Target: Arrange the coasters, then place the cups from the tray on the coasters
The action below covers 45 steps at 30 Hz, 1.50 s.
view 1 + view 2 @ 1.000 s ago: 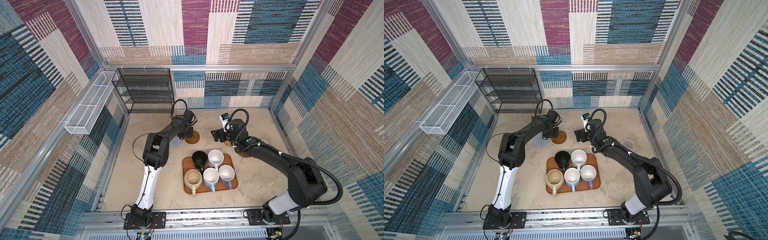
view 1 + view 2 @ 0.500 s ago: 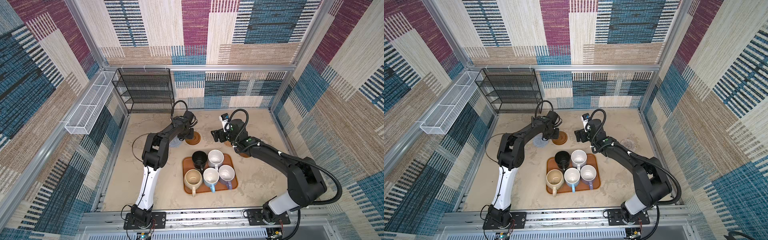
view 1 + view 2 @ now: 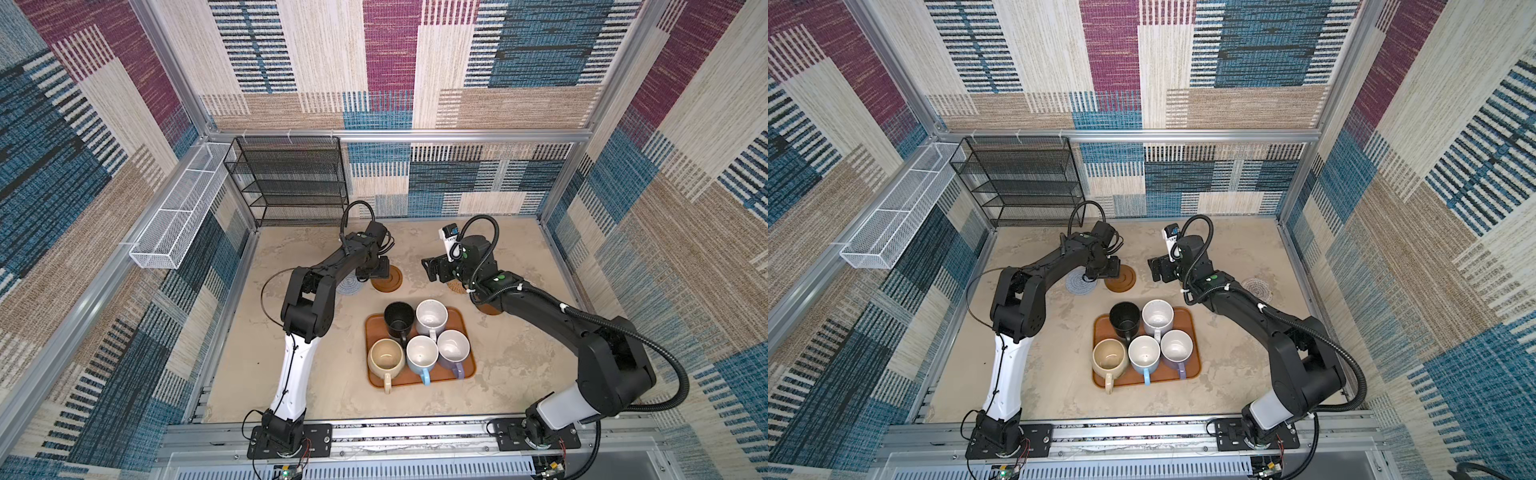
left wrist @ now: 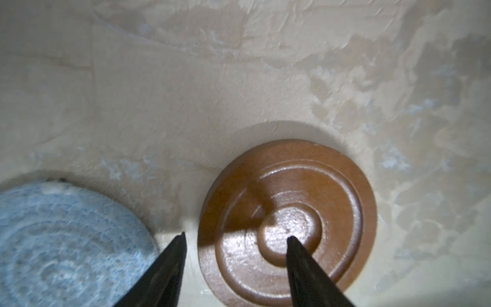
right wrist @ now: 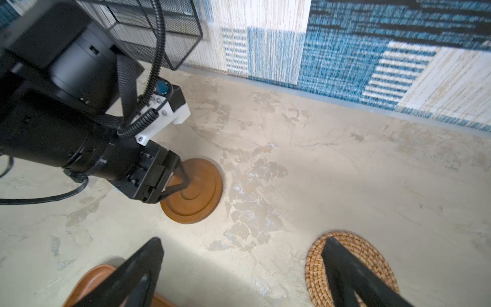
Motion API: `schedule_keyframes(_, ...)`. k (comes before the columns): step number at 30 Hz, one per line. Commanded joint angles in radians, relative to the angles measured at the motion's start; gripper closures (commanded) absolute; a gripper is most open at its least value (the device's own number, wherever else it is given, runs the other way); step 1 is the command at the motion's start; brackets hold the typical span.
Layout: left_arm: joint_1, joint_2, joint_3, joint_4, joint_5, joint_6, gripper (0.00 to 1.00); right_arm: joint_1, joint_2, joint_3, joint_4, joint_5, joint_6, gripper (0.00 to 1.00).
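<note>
Five glossy ceramic mugs (image 3: 422, 352) crowd the rounded orange-brown tray (image 3: 444, 379), unmoved since a second ago. Beyond, the right fingers (image 5: 345, 271) hang wide apart by a coiled rattan coaster (image 5: 377, 252). The left fingers (image 4: 172, 265) stand apart astride the edge of a ringed wooden coaster (image 4: 313, 202), beside a blue-grey woven disc (image 4: 66, 244), on the mottled plaster-like bench (image 3: 316, 374); woven patchwork walls (image 3: 390, 62) behind.

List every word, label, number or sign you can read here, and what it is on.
None can be read.
White camera box on the right arm: dark marks, too small to read.
Blue round mark on the left arm's camera: blurred, no letters legible.
Mugs, tray, coasters: no print shows.
</note>
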Motion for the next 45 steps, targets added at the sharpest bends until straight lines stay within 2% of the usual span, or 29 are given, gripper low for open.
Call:
schedule_keyframes(1,0.0,-0.055,-0.009,0.007,0.028,-0.017,0.25,0.001,-0.034,-0.016,0.039,-0.024,0.019,0.02)
schedule_keyframes(5,0.0,-0.15,-0.068,0.029,0.041,-0.022,0.14,0.001,-0.036,-0.038,0.043,0.053,0.028,0.0)
schedule_keyframes(9,0.0,-0.272,-0.155,0.081,0.087,-0.024,0.01,0.001,-0.054,-0.075,0.067,0.08,0.04,0.0)
schedule_keyframes(19,-0.002,-0.566,-0.405,0.234,0.201,-0.025,0.0,-0.034,-0.06,-0.075,0.07,0.121,0.125,0.0)
schedule_keyframes(23,-0.001,-0.648,-0.492,0.267,0.245,-0.01,0.0,-0.114,-0.027,-0.06,0.039,0.071,0.177,0.0)
schedule_keyframes(27,0.0,-0.726,-0.599,0.378,0.29,-0.009,0.0,-0.216,0.034,-0.04,-0.007,0.001,0.201,0.02)
schedule_keyframes(31,-0.001,-0.75,-0.641,0.422,0.297,-0.015,0.0,-0.238,0.107,-0.021,-0.024,0.011,0.183,0.09)
schedule_keyframes(34,0.0,-0.741,-0.651,0.441,0.324,-0.018,0.0,-0.243,0.203,0.033,-0.056,0.016,0.185,0.29)
schedule_keyframes(37,0.0,-0.736,-0.672,0.476,0.329,-0.022,0.01,-0.244,0.283,0.071,-0.073,0.015,0.194,0.41)
schedule_keyframes(45,0.0,-0.701,-0.651,0.468,0.336,-0.032,0.01,-0.243,0.373,0.068,-0.091,-0.011,0.19,0.5)
